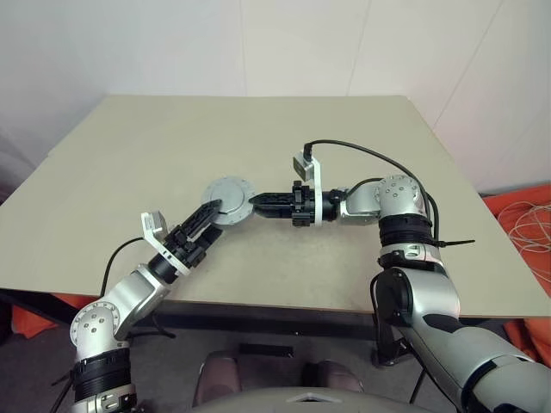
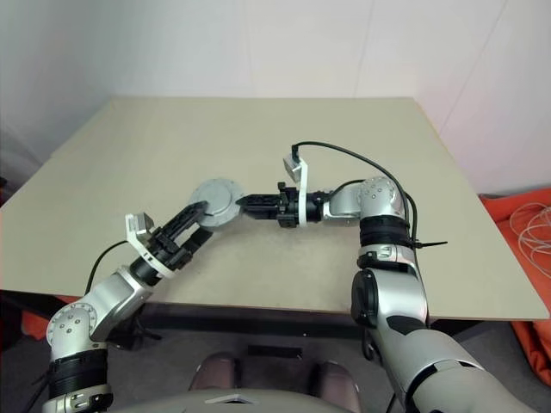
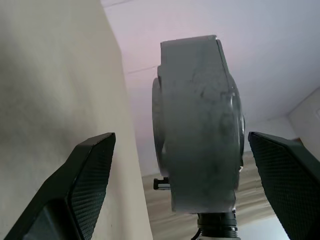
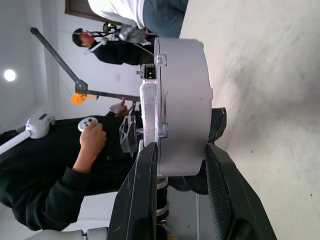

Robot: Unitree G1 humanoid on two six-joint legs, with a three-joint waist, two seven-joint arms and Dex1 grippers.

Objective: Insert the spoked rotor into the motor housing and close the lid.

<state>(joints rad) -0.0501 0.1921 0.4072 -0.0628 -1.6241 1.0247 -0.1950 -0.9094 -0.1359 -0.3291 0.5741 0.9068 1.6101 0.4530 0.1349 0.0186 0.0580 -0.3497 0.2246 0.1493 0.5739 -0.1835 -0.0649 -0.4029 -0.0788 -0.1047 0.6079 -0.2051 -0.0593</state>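
The motor housing (image 1: 228,200) is a thick round grey drum with a flat flanged grey face turned up, which I take for the lid. It hangs level a little above the tan table (image 1: 344,155). No copper windings show, and the spoked rotor is hidden. My right gripper (image 1: 254,203) reaches in from the right and is shut on the drum's rim; its fingers (image 4: 150,170) clamp the two faces of the housing (image 4: 182,90). My left gripper (image 1: 211,211) comes from the front left and stands open, its fingertips (image 3: 100,150) wide on either side of the drum (image 3: 200,125) without touching it.
The table's front edge (image 1: 284,303) runs just below both arms. A black cable (image 1: 370,153) loops from the right wrist. Orange material and a white cord (image 1: 525,219) lie on the floor at the right. A person in black (image 4: 60,170) holding a controller stands off to my left.
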